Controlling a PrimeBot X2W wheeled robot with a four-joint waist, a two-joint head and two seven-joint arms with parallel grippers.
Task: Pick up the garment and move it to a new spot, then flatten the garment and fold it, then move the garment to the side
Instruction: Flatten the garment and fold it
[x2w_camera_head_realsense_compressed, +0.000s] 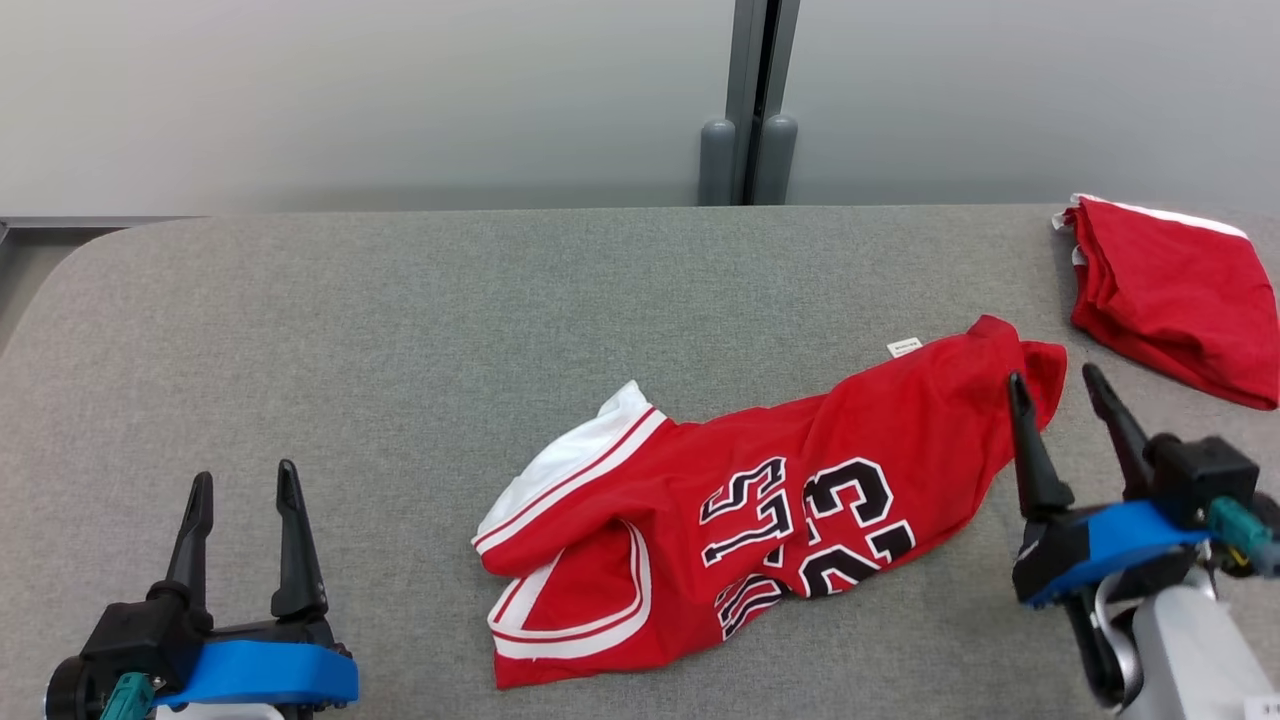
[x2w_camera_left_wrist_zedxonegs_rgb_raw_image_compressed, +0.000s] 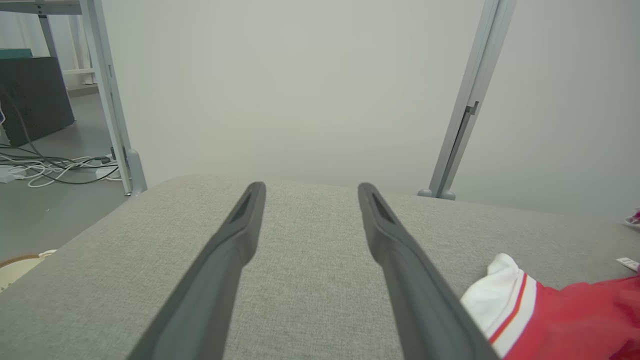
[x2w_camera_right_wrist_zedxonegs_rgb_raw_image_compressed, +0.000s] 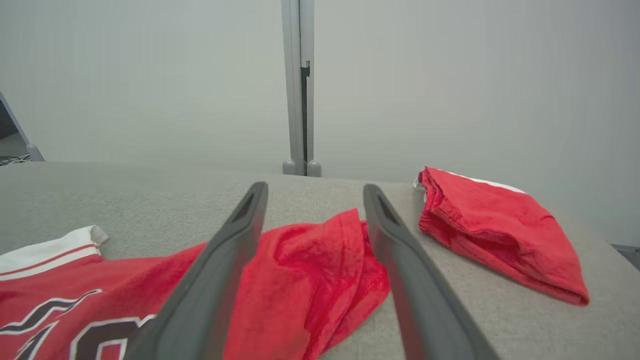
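With my left hand (x2w_camera_head_realsense_compressed: 245, 472) and right hand (x2w_camera_head_realsense_compressed: 1055, 373) both wide and empty, I'd pinch the jersey (x2w_camera_head_realsense_compressed: 760, 480) at its two ends, low against the table (x2w_camera_head_realsense_compressed: 400, 330), and draw it flat.

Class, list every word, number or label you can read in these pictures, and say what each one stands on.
"23": large black-and-white numerals on the red jersey, seen sideways from the head view.
"LLS": letters beside the number on the jersey, also sideways; the rest of the word is lost in the creases.
Tag, white, at the jersey's far edge: too small to read.
Folded red cloth: no text to be seen.
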